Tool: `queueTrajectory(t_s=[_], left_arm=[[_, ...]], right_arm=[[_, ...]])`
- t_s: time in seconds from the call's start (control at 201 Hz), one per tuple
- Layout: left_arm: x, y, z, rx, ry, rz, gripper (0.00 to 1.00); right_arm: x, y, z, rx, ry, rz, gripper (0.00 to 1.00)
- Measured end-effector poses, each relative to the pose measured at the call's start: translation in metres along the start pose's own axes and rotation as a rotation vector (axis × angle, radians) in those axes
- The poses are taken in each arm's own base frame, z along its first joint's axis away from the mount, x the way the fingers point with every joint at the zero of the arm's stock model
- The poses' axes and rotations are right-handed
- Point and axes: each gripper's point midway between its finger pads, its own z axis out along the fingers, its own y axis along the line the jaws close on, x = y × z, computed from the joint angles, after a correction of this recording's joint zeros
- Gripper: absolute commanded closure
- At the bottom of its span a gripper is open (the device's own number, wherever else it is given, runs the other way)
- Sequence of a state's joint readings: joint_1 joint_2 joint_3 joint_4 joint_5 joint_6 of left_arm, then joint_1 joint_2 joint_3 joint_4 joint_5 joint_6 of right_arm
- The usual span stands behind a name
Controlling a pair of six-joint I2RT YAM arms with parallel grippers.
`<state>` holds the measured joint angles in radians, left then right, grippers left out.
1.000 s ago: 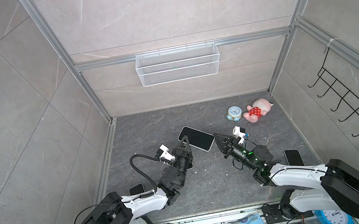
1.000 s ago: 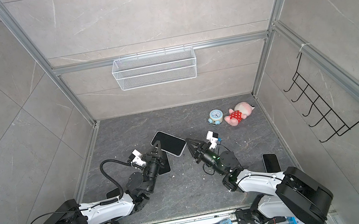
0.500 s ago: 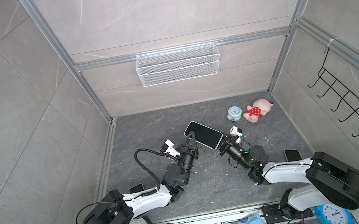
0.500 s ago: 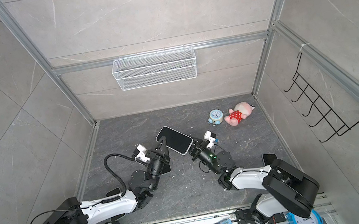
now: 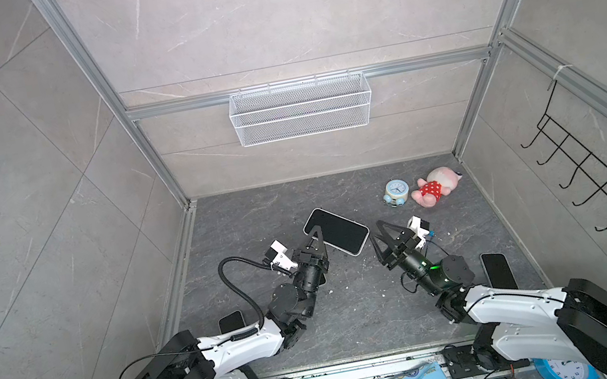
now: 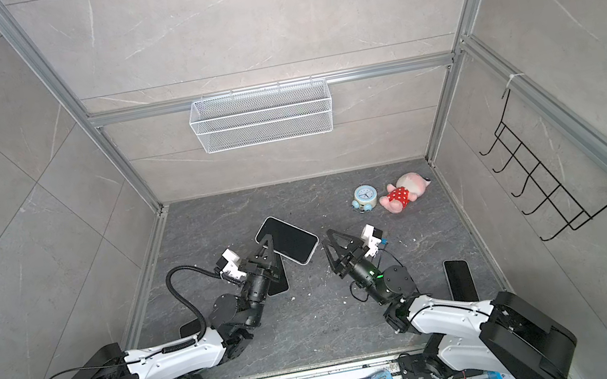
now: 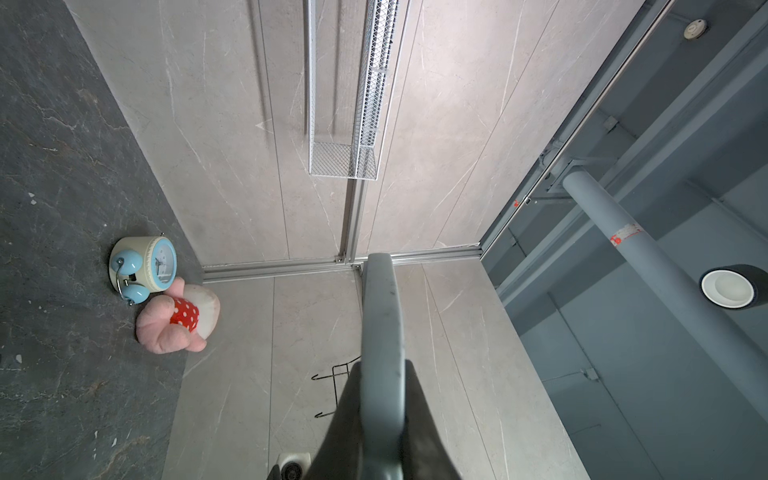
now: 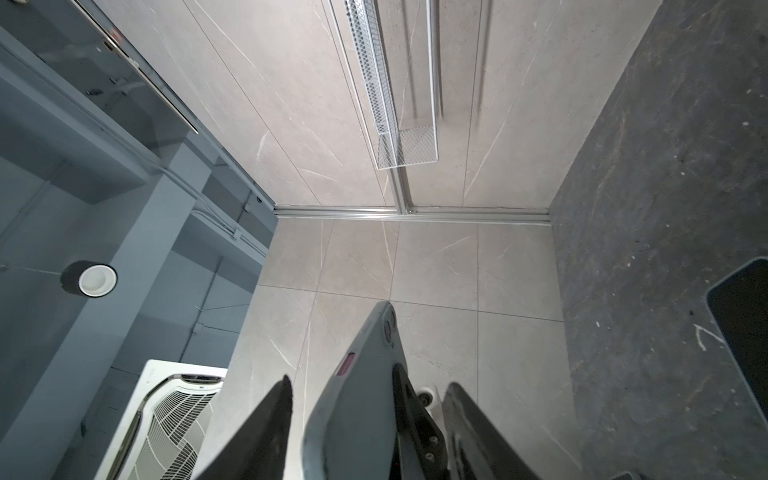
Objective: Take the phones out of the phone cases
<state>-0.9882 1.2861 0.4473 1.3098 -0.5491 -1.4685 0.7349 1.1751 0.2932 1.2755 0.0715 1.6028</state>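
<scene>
The phone (image 5: pixel 338 230) (image 6: pixel 289 239), black screen up in a grey phone case (image 7: pixel 382 332), hangs tilted above the dark floor. My left gripper (image 5: pixel 316 236) (image 6: pixel 268 243) (image 7: pixel 382 415) is shut on its left end, and the case's edge runs out between the fingers in the left wrist view. My right gripper (image 5: pixel 375 229) (image 6: pixel 326 237) (image 8: pixel 370 382) stands open at the phone's right corner. In the right wrist view the case's grey back (image 8: pixel 357 407) lies between the spread fingers (image 8: pixel 286 415) without being clamped.
A blue alarm clock (image 5: pixel 396 192) and a pink plush toy (image 5: pixel 434 186) lie at the back right. Black phones lie on the floor at the right (image 5: pixel 497 270), the left (image 5: pixel 231 321) and under the left gripper (image 6: pixel 280 281). A wire basket (image 5: pixel 300 109) hangs on the back wall.
My right gripper's jaws were shut at the phone's right end and now stand open. The left gripper keeps its grip and the phone hangs in about the same place.
</scene>
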Motion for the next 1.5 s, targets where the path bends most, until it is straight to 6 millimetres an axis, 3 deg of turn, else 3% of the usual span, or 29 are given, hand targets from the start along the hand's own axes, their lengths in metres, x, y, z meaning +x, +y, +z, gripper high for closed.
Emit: queueTrajectory(t_s=[0.448,1.116,1.504], left_arm=[[-0.001,0.004,-0.001,-0.009,-0.003,0.005,1.00],[-0.002,0.015,0.000,-0.036,-0.018,0.018,1.00],[-0.002,0.013,0.002,-0.032,-0.025,0.003,1.00]], right_arm=[[0.013,0.010,0.002,-0.026,0.064,-0.046,0.49],[0.024,0.006,0.002,-0.021,0.102,-0.064,0.93],[0.019,0.006,0.006,-0.050,0.067,0.012,0.97]])
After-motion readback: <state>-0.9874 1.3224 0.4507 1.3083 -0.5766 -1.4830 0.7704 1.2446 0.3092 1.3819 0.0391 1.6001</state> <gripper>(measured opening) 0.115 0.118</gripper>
